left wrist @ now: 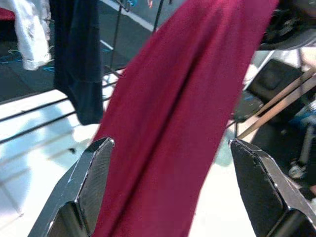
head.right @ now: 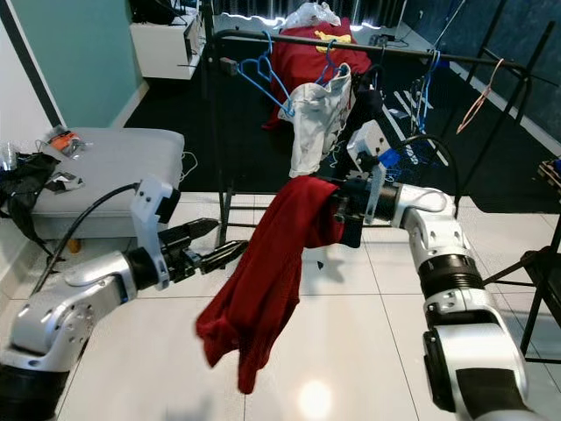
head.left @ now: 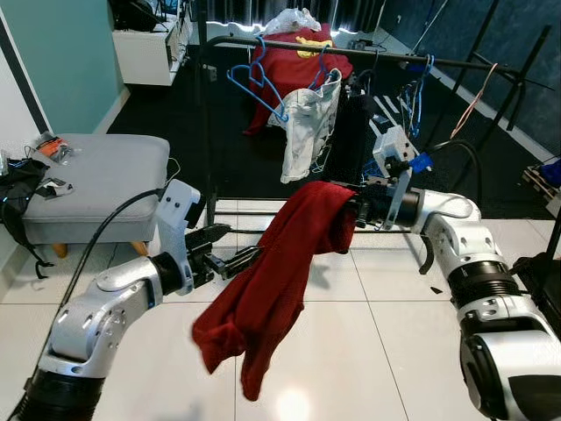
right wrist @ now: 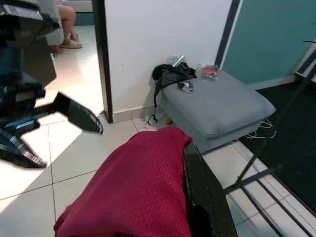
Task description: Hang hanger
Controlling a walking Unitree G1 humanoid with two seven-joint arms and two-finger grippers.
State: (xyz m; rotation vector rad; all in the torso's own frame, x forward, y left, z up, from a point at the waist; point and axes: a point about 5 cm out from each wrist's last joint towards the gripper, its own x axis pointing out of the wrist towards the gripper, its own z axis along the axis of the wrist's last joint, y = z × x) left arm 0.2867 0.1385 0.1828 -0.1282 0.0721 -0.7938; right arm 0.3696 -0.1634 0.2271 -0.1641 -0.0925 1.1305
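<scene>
A dark red garment (head.left: pixel 272 281) hangs over my right gripper (head.left: pixel 359 210), which is shut on its top fold, and trails down toward the floor. In the right wrist view the cloth (right wrist: pixel 133 192) covers one finger and lies against the other black finger (right wrist: pixel 197 197). My left gripper (head.left: pixel 235 246) is open at the garment's left edge, about mid-height. Its two fingers (left wrist: pixel 94 173) stand wide apart with the red cloth (left wrist: pixel 182 98) just ahead of them. Behind stands a black clothes rack (head.left: pixel 368 51) with an empty blue hanger (head.left: pixel 259 79). No hanger shows inside the red garment.
On the rack hang a white shirt (head.left: pixel 307 123) and a dark garment (head.left: pixel 351 123); a red shirt (head.left: pixel 294 57) lies behind it. A grey ottoman (head.left: pixel 96 175) with clutter stands to the left. A seated person's legs (right wrist: pixel 66 19) appear through a doorway. White tile floor (head.left: pixel 368 351) lies below.
</scene>
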